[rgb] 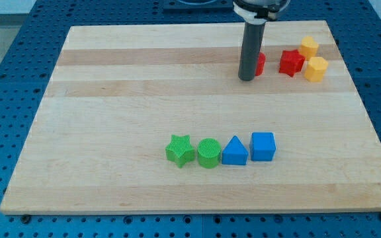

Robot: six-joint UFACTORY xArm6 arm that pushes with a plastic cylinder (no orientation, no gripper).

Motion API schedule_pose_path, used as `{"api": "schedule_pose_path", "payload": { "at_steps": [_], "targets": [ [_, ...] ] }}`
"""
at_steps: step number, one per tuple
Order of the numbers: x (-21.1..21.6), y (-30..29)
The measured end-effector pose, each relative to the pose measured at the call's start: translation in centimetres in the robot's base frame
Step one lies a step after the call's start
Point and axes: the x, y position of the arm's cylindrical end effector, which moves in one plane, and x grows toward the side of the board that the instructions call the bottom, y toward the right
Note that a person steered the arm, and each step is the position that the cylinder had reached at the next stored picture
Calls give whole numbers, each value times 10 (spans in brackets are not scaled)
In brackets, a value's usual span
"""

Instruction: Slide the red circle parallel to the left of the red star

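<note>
The red circle (pixel 260 64) sits near the view's top right, mostly hidden behind my rod; only its right edge shows. The red star (pixel 291 62) lies just to its right, at about the same height in the view, with a small gap between them. My tip (pixel 246 78) rests on the board touching the circle's lower left side.
Two yellow blocks (pixel 308 47) (pixel 316 69) sit right of the red star. A row of a green star (pixel 180 149), green circle (pixel 208 153), blue triangle (pixel 235 151) and blue square (pixel 262 146) lies at the lower middle of the wooden board (pixel 111 99).
</note>
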Motion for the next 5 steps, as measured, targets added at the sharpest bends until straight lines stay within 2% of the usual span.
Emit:
{"api": "schedule_pose_path", "payload": {
  "at_steps": [2,3,4,5],
  "targets": [
    [5,1],
    [5,30],
    [5,31],
    [32,79]
  ]
}}
